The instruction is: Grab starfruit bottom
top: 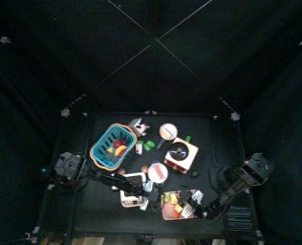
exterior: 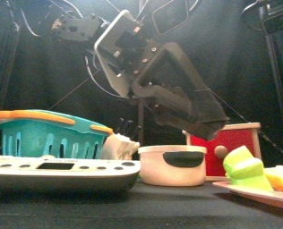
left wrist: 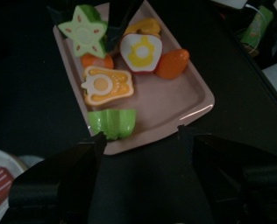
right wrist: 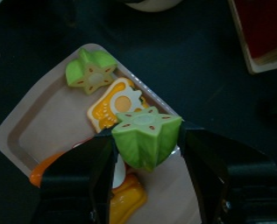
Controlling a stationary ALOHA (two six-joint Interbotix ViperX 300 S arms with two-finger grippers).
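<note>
A pink tray holds toy food. My right gripper is shut on a green starfruit half and holds it over the tray, beside a toast with egg. A second starfruit half lies at the tray's corner. In the left wrist view the tray shows a star-faced half and a green lobed piece. My left gripper is open and empty, short of the tray's end. In the top view the tray sits at the front.
A teal basket stands at the back left, a red box in the middle. In the front view a white pot and a white flat device stand near. Orange and yellow toy foods fill the tray.
</note>
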